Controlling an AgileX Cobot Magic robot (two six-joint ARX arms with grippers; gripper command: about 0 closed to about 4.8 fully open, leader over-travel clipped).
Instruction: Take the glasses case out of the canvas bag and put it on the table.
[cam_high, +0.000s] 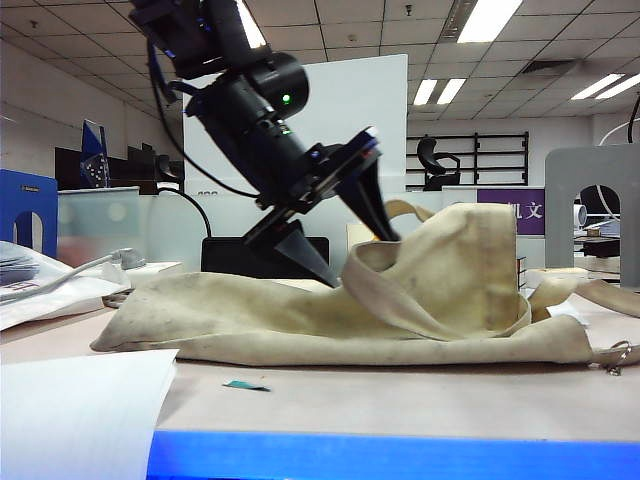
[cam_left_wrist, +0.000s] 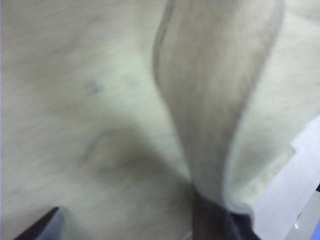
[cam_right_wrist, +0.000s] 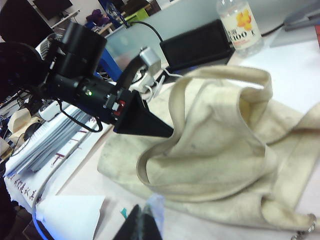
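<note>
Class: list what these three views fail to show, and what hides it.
- Glasses case: in no view; the canvas bag may cover it.
- Left pincer, open: one tip behind the bag's rim, exterior view.
- Left wrist view: blurred cloth.
- Right pincer: cut off by the edge, right wrist view.

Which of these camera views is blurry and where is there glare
Left wrist view: soft and smeared, the canvas bag fills it, detail lost. Exterior view: sharp on the left gripper, ceiling lights blown out. Right wrist view: mostly crisp, though the right gripper at the frame edge is out of focus.
</note>
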